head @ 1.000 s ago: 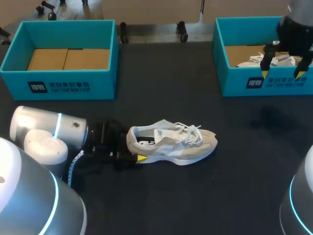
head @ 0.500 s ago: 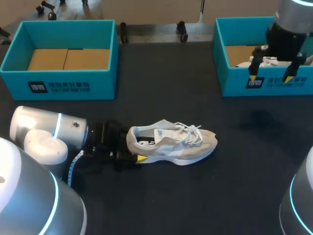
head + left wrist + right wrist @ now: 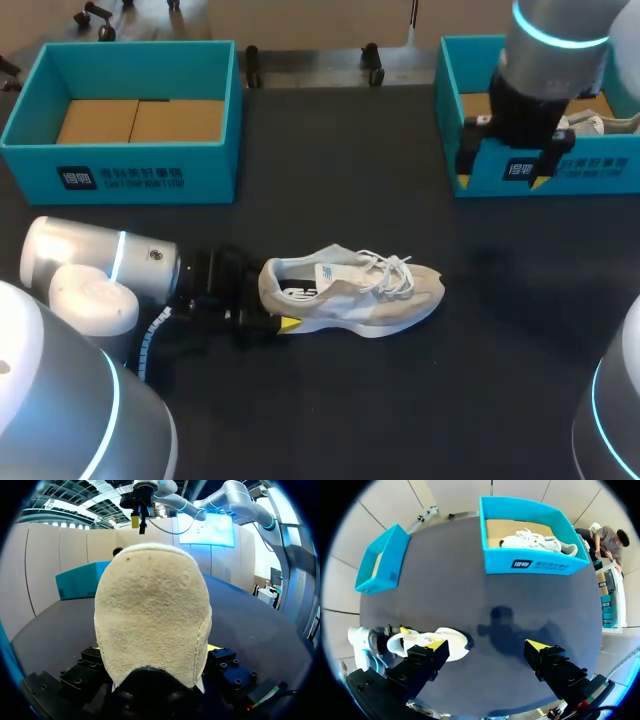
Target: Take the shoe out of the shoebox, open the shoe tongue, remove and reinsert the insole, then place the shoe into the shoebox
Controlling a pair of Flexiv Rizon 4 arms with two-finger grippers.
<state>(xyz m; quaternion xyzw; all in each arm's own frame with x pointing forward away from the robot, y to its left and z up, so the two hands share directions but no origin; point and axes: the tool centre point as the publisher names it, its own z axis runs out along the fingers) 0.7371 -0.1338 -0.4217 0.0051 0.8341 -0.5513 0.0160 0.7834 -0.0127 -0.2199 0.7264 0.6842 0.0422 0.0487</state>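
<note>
Each teal shoebox carries a dark label with white print on its front wall, one on the left shoebox at the upper left, label, and one on the right shoebox at the upper right, label. The characters are too small to make out. The shoe has a small mark on its tongue and a dark printed patch inside at the heel, which also cannot be made out.

The shoe, beige and white with white laces, lies on its sole on the dark worktop at lower centre, toe to the right. The left gripper comes in from the lower left and is clamped on the heel. The left wrist view shows the suede heel filling the space between the fingers, with a yellow tip just beside it.

The right gripper hangs over the worktop in front of the right shoebox, fingers spread wide with nothing between them. Its arm covers part of that box's front wall, left of the label. A second pale shoe lies inside the right shoebox. The left shoebox shows only its brown cardboard floor.
</note>
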